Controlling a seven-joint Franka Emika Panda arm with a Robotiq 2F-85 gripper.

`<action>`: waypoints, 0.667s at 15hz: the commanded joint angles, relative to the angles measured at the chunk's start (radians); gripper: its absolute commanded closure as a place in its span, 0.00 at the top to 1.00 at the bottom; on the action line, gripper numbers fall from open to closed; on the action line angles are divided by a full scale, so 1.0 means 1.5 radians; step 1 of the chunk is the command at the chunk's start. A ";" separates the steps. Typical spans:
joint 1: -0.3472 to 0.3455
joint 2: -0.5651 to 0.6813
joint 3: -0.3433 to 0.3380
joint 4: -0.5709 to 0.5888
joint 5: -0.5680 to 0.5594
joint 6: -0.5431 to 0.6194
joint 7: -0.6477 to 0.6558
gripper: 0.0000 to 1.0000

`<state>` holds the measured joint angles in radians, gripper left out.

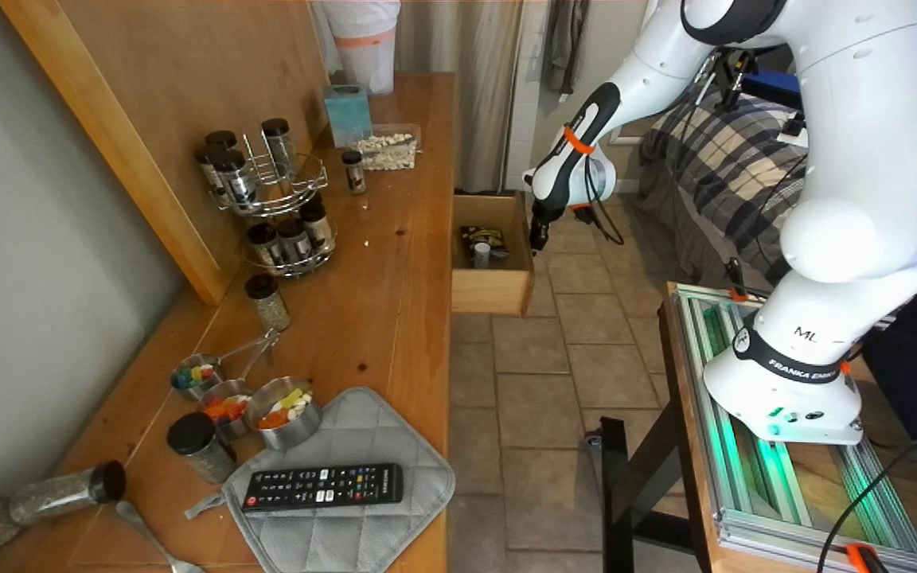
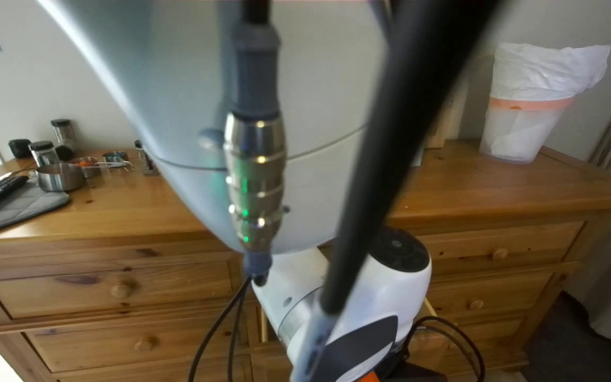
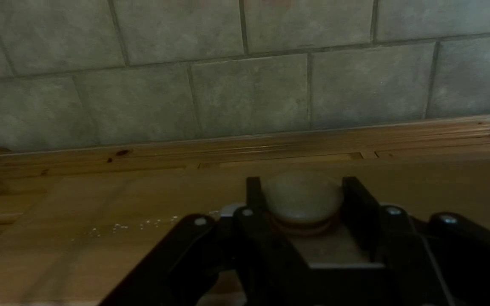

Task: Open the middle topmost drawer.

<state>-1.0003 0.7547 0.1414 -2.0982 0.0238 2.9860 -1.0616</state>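
Note:
The light-brown wooden drawer (image 1: 492, 290) stands pulled out from the dresser in an exterior view. A dark packet and a small white-topped cylinder (image 1: 481, 255) lie inside it. My gripper (image 1: 538, 239) is at the drawer's front. In the wrist view my gripper (image 3: 302, 182) has its two black fingers on either side of the round wooden knob (image 3: 303, 199), touching it. The drawer front (image 3: 113, 259) fills the lower part of that view. In an exterior view the arm hides the gripper and most of the drawer; a strip of its side (image 2: 427, 339) shows.
The dresser top (image 1: 379, 318) holds a spice rack (image 1: 275, 207), measuring cups (image 1: 283, 414), a remote (image 1: 323, 485) on a grey pad and a bin (image 1: 367, 48). The robot's stand (image 1: 689, 430) faces the dresser across the tiled floor (image 1: 546, 438). A bed (image 1: 713, 167) stands behind the arm.

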 commanded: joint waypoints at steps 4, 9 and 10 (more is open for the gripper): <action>-0.025 -0.005 -0.039 -0.062 -0.041 -0.015 -0.002 0.25; -0.021 -0.012 -0.052 -0.062 -0.051 -0.032 -0.001 0.25; -0.020 -0.014 -0.053 -0.063 -0.054 -0.039 -0.002 0.25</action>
<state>-1.0115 0.7464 0.1374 -2.1183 0.0131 2.9856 -1.0588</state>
